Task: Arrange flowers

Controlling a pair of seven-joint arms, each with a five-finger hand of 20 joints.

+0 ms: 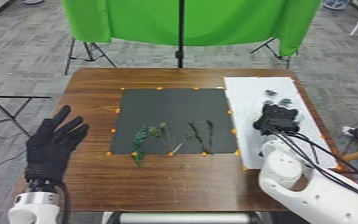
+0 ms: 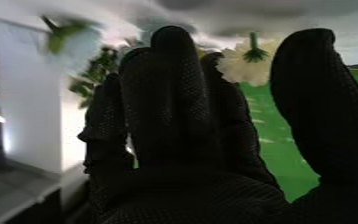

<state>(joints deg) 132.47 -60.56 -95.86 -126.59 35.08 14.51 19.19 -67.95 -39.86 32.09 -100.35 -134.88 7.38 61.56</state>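
Note:
In the head view my right hand (image 1: pixel 278 120) is over the white board (image 1: pixel 255 95), just short of small pale flower heads (image 1: pixel 285 102). Several green stems (image 1: pixel 140 145) lie side by side on the dark mat (image 1: pixel 171 110). My left hand (image 1: pixel 51 150) is open at the table's left side, fingers spread. In the right wrist view my right hand (image 2: pixel 171 110) has its fingers extended and the thumb apart. A cream flower head (image 2: pixel 246 62) with a green stub shows between fingers and thumb; a pale one (image 2: pixel 73 45) and some leaves (image 2: pixel 95 75) are beyond the fingers. Contact is unclear.
Small orange pieces (image 1: pixel 159 88) mark the mat's edges on the brown table (image 1: pixel 158 190). Behind the table a green cloth (image 1: pixel 140 22) hangs from a stand, with black tripod legs (image 1: pixel 91 52) on the floor.

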